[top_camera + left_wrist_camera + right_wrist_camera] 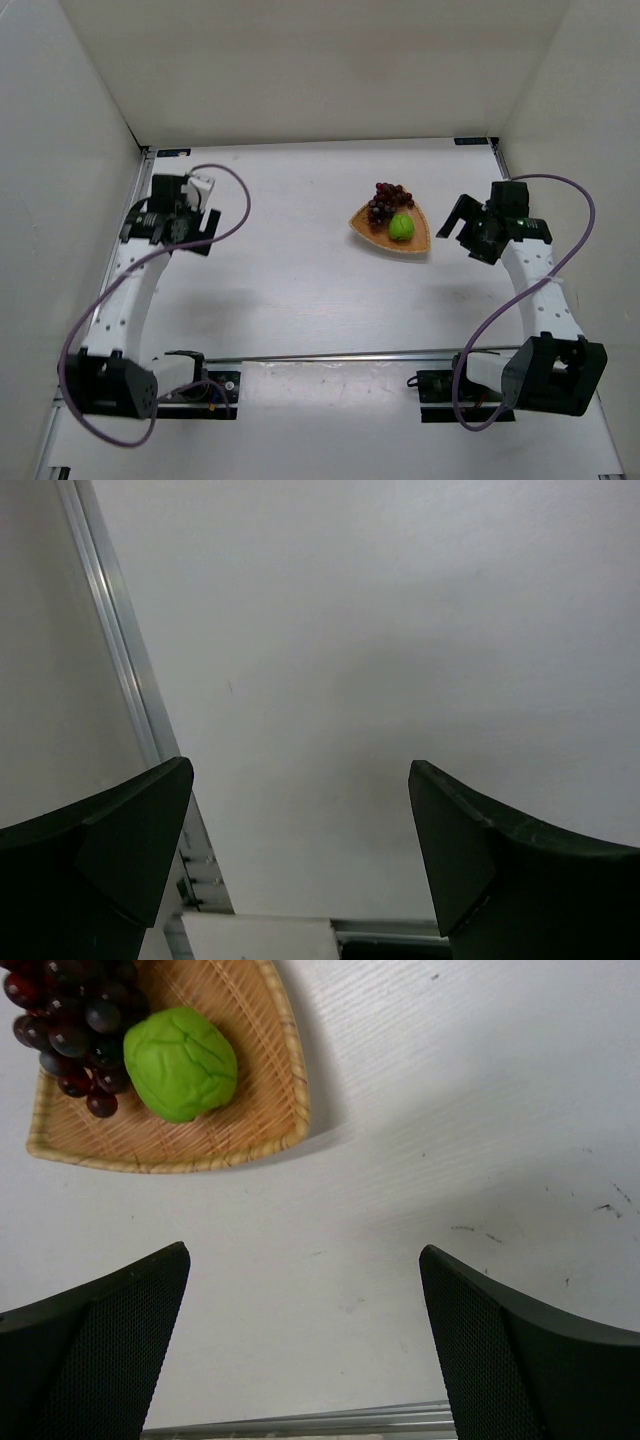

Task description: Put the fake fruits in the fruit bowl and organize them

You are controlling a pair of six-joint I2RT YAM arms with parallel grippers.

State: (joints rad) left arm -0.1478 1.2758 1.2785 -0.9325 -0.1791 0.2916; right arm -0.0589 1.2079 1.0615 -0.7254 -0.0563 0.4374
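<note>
The left pincer (298,772) has its two dark fingers spread wide apart with nothing between them; below it lies only bare white surface (300,280) and a metal rail along the side wall, and it sits at the far left, well apart from the fruit. The right pincer (305,1252) is likewise spread wide and holds nothing. It hangs near the right side of the fruit bowl (265,1030) without touching it. The bowl, a shallow tan wicker dish with a rounded three-cornered outline, rests on the surface right of centre. Both fruits lie inside it. The lime (180,1063), bright green and slightly creased, sits near the middle of the weave. The grapes (75,1020), a dark purple-red bunch, lie touching its side, and in the top view their far end appears to reach past the bowl's rim.
</note>
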